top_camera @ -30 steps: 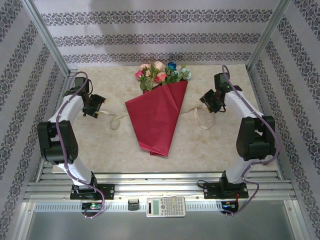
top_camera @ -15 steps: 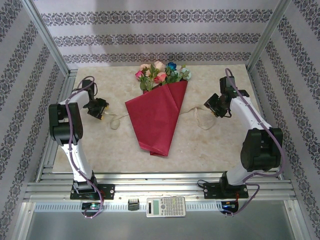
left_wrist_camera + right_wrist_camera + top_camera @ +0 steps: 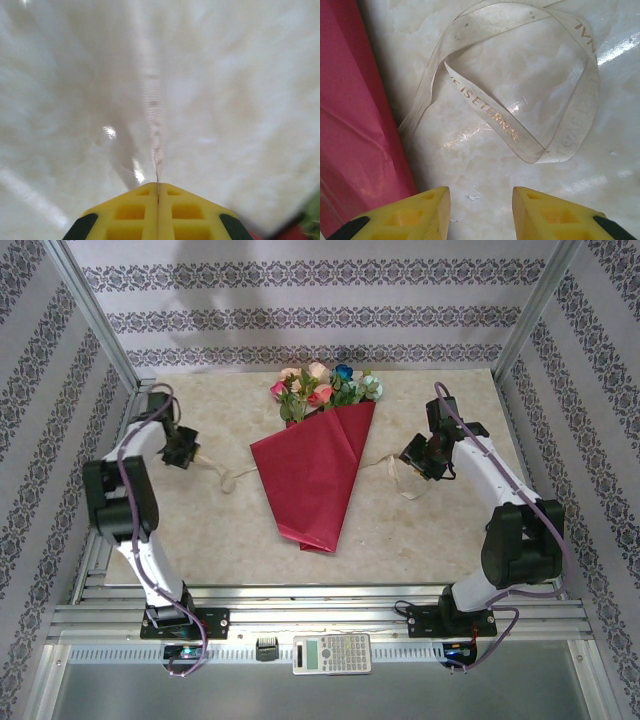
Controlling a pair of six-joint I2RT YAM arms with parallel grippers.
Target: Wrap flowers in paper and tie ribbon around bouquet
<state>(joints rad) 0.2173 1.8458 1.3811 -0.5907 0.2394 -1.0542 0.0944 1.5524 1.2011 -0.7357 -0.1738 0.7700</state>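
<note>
Left wrist shows left claw (image 3: 158, 194) pinching ribbon (image 3: 153, 107); right claw (image 3: 481, 202) gapes.

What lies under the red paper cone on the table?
The ribbon reaches the paper at both side edges and vanishes beneath it. The stretch underneath is covered, so it cannot be seen.

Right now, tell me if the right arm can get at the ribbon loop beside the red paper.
Probably yes: the open right hand hovers close to the ribbon loop on bare table, nothing between them; the paper lies aside.
</note>
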